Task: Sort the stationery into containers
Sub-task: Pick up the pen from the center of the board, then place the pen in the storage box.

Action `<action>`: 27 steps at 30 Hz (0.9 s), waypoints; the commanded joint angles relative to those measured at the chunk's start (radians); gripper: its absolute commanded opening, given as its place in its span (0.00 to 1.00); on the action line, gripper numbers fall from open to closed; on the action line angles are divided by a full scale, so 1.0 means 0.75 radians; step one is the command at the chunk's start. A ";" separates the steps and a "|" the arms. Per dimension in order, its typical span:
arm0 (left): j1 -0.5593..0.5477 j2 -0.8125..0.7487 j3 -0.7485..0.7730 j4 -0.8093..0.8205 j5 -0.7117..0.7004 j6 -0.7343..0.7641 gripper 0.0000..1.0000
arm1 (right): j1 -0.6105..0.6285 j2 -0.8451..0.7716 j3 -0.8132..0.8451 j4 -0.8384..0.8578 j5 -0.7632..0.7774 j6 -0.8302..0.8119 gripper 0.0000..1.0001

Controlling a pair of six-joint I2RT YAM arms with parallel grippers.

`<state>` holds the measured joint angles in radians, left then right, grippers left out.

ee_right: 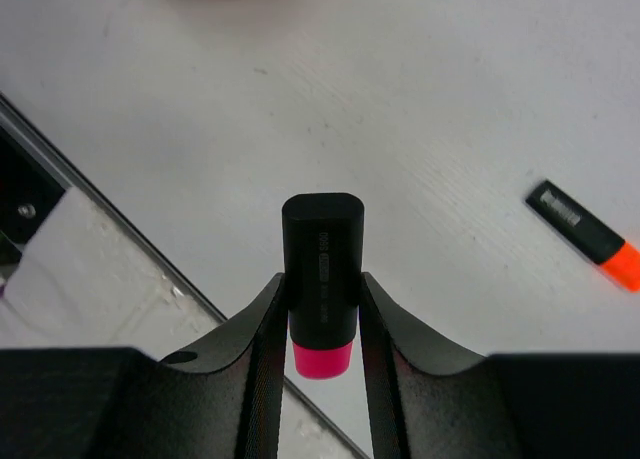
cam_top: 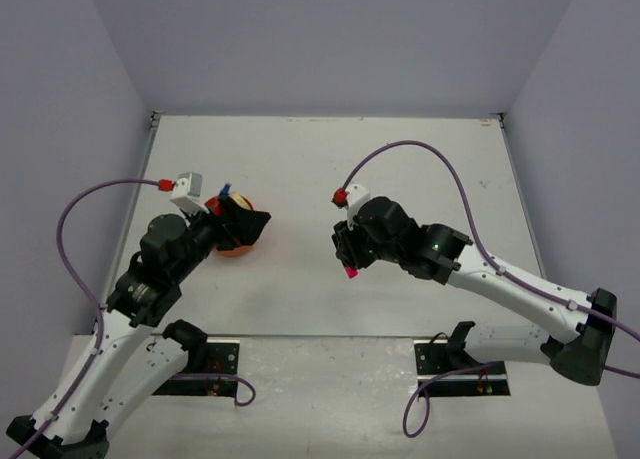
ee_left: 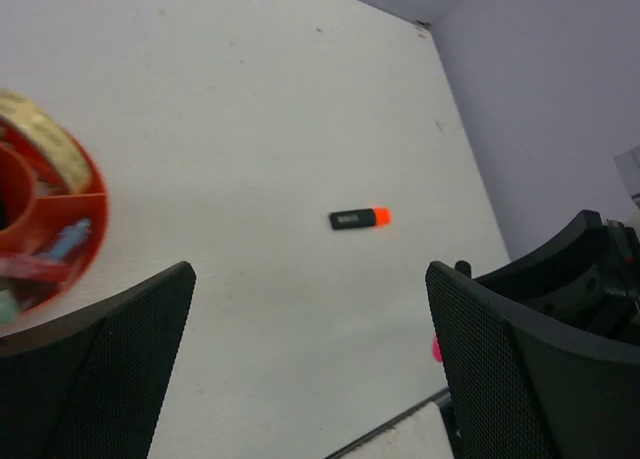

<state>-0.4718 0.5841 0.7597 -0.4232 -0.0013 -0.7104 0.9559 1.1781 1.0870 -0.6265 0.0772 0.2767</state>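
The round orange tub (cam_top: 232, 248) sits under my left gripper (cam_top: 247, 223), which is open and empty; in the left wrist view its fingers (ee_left: 100, 369) stand wide apart beside the tub (ee_left: 92, 224). The tub holds a yellowish band ring (ee_left: 38, 137) and blurred blue and pink pieces. My right gripper (ee_right: 320, 281) is shut on a black highlighter with a pink end (ee_right: 322, 244), held above the table near its front edge; it also shows in the top view (cam_top: 351, 271). A black highlighter with an orange end (ee_right: 585, 236) lies flat on the table (ee_left: 360, 218).
The right arm (ee_left: 590, 279) shows at the right of the left wrist view. The table's front edge and a black base plate (ee_right: 25, 194) lie below the right gripper. Grey walls enclose the table on three sides.
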 commanded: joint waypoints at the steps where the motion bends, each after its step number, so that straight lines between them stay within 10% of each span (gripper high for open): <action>1: -0.038 0.148 -0.036 0.340 0.342 -0.200 0.95 | 0.132 -0.034 0.042 0.259 0.238 0.143 0.00; 16: -0.346 0.362 -0.016 0.550 0.304 -0.239 0.80 | 0.278 0.086 0.244 0.228 0.392 0.117 0.00; 27: -0.382 0.429 0.007 0.593 0.293 -0.191 0.00 | 0.296 0.126 0.289 0.244 0.365 0.112 0.00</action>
<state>-0.7481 0.8889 0.7227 -0.0104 0.1930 -0.8742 1.1697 1.2700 1.2495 -0.5150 0.3272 0.3508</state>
